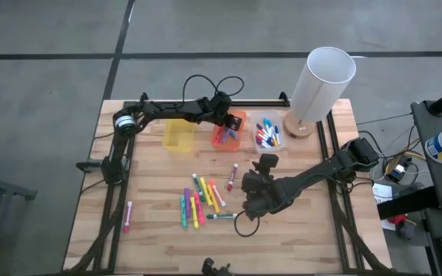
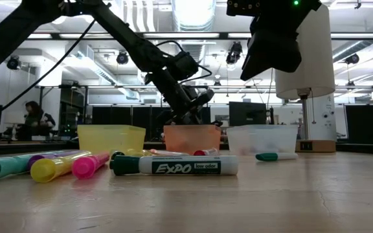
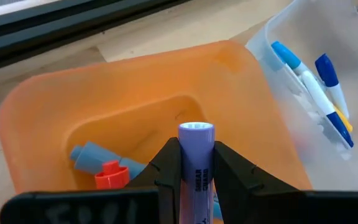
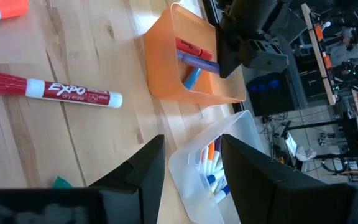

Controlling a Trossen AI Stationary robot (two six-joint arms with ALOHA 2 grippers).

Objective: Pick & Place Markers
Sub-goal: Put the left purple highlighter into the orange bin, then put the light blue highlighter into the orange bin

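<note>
The left gripper (image 3: 194, 180), closed on a lavender capped marker (image 3: 196, 165) with its long axis pointing into the translucent orange plastic bin (image 3: 48, 118) directly below, needs only release it.

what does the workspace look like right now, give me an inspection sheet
surface: wooden table, bare at the near edge
job's things: loose markers at mid-table; one purple marker in the left claw; more in the orange bin and clear bin
clutter: yellow bin, white cylinder
grippers: left claw shut on the purple marker over the orange bin; right claw open above the table
cables: black loop at the far edge
surroundings: a person seated far behind
</note>
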